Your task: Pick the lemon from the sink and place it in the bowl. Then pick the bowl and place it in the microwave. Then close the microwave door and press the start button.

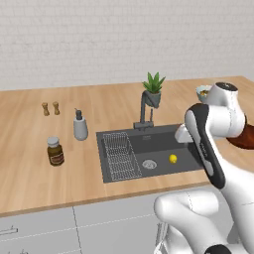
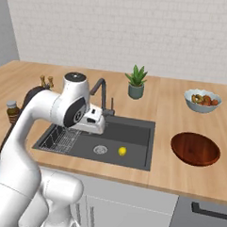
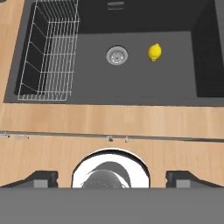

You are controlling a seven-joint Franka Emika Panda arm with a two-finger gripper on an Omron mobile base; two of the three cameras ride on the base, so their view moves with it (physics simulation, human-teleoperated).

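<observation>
The lemon (image 3: 154, 52), a small glossy yellow oval with a nubbed end, lies on the matte dark grey floor of the sink (image 3: 175, 74), just right of the round ribbed steel drain (image 3: 117, 55), in the upper middle of the hand view. A white wire rack (image 3: 49, 52) of thin bars fills the basin's left side. Below the basin runs the pale wood-grain counter (image 3: 109, 118). The gripper (image 3: 112, 179) sits at the bottom of that view, its two dark blocky finger tips (image 3: 41, 178) set wide apart with nothing between them.

In the right base view, the lemon (image 2: 122, 151) rests near the frame's centre, inside the rectangular sink (image 2: 133, 135). The bowl (image 2: 195, 149), wide, shallow and glossy reddish-brown with fine rings, sits on the counter at right of centre, well apart from the sink. A pale bowl of fruit (image 2: 202, 100) stands above it, and a spiky green plant (image 2: 136, 82) in a grey pot stands behind the angular dark faucet (image 2: 101, 93).
</observation>
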